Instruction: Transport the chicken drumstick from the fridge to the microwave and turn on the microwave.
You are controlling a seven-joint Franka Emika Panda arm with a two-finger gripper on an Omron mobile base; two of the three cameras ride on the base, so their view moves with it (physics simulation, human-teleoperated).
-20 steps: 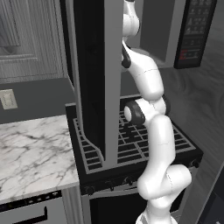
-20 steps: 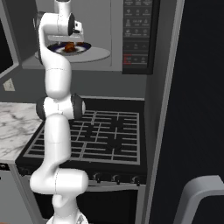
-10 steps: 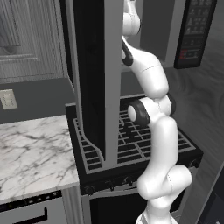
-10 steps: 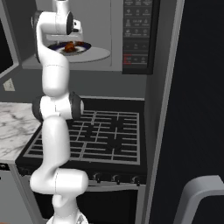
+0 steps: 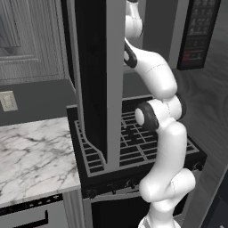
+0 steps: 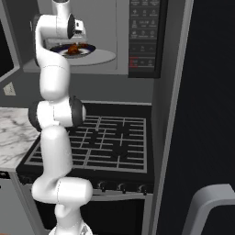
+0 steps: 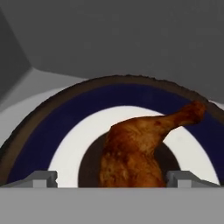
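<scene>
Nearest in the hand view, the claw (image 7: 111,178) stood wide open, one grey fingertip (image 7: 37,178) on each side of the glossy reddish-brown chicken drumstick (image 7: 136,148), gripping nothing. The drumstick lay on a round plate with a dark brown centre, white ring, blue band and brown rim (image 7: 52,127), thick end toward the claw, bony end pointing up-right. Past the plate ran the dark grey inner walls of the microwave (image 7: 131,39).

In the right base view, past the black grated stove (image 6: 105,142) and the white arm, the drumstick (image 6: 73,48) sat on the plate (image 6: 89,47) on the pale turntable inside the open boxy microwave (image 6: 110,32), with its black button panel with red marks (image 6: 142,34) to the right.

Judged: placing looked done; the door and start button remained.

Risks:
- The open fingertips flanked the meat closely, so a skewed pull-out could drag it or tip the plate.
- Swinging the door shut before the arm was out would strike it.
- The panel buttons were small; a wrong press was possible.

The hand view gave the fingertip spacing and the drumstick's lie. The right base view gave the panel and cavity. The left base view gave the dark grey-edged open microwave door (image 5: 100,80) edge-on before the arm, and the white marble bench (image 5: 31,156).
</scene>
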